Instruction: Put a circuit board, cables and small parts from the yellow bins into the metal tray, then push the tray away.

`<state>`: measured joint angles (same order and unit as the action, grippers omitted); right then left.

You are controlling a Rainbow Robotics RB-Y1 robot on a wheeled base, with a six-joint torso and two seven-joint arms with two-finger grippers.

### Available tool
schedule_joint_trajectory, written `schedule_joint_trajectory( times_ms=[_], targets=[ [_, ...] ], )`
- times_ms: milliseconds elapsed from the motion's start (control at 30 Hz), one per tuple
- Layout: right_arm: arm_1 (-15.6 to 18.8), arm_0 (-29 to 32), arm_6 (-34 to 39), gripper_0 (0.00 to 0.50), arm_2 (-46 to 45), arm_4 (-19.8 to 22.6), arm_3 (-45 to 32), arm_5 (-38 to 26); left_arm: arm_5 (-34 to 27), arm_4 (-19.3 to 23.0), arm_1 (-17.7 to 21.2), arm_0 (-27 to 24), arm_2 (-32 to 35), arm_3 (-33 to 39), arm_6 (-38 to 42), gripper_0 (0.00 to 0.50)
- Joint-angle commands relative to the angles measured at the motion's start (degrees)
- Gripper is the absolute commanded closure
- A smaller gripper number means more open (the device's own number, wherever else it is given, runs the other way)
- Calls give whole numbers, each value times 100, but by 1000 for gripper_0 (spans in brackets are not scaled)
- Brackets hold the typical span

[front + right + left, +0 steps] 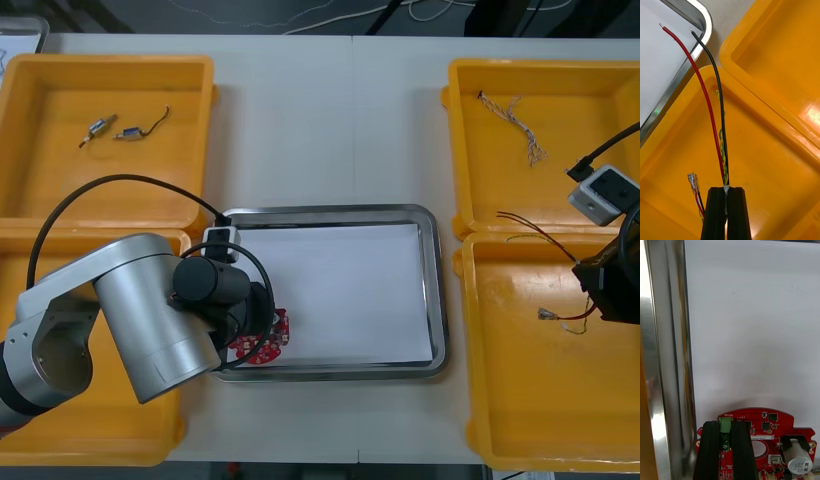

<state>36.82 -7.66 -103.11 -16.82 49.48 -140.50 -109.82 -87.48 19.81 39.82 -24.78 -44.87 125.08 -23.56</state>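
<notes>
A round red circuit board (pixel 769 425) lies in the near left corner of the metal tray (pixel 438 300), which is white inside. My left gripper (pixel 726 425) is letting go of the board at its green connector; in the front view the board (pixel 264 342) peeks out from under that wrist. My right gripper (pixel 726 189) is shut on a red, black and yellow-green cable (pixel 713 112) above the near right yellow bin (pixel 520 400). The cable's bare ends (pixel 520 225) point toward the tray, and a short connector end (pixel 693 182) dangles beside the fingers.
The far left yellow bin (pixel 40 150) holds two small metal parts (pixel 112 129). A twisted blue and white cable (pixel 515 120) lies in the far right bin (pixel 600 80). The left arm's bulk covers the near left bin (pixel 100 440).
</notes>
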Motion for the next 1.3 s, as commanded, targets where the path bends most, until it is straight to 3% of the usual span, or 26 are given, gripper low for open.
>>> schedule_joint_trajectory(
  times_ms=[33, 67, 167, 233, 300, 467, 700, 1067, 1300],
  targets=[
    [194, -113, 177, 500, 47, 27, -153, -18, 73, -74, 175, 87, -92, 26, 132, 443],
    [194, -113, 177, 500, 47, 27, -153, -18, 73, -74, 175, 96, -92, 17, 141, 366],
    [194, -113, 177, 500, 47, 27, -153, -18, 73, -74, 175, 96, -92, 17, 158, 291],
    [194, -113, 177, 500, 47, 27, -153, -18, 82, -82, 175, 96, -92, 26, 167, 187],
    [194, -113, 177, 500, 47, 27, -153, -18, 73, -82, 175, 96, -92, 17, 176, 118],
    [194, -113, 177, 500, 47, 27, -153, -18, 73, -74, 175, 96, -92, 26, 194, 0],
    [194, -113, 177, 500, 47, 27, -153, -18, 55, -47, 175, 87, -13, 96, 220, 0],
    [194, -113, 177, 500, 47, 27, -153, -18, -788, 524, -132, -221, 558, 377, 246, 0],
    [194, -113, 177, 500, 47, 27, -153, -18, -876, 920, -176, -308, 971, 465, 255, 0]
  ],
)
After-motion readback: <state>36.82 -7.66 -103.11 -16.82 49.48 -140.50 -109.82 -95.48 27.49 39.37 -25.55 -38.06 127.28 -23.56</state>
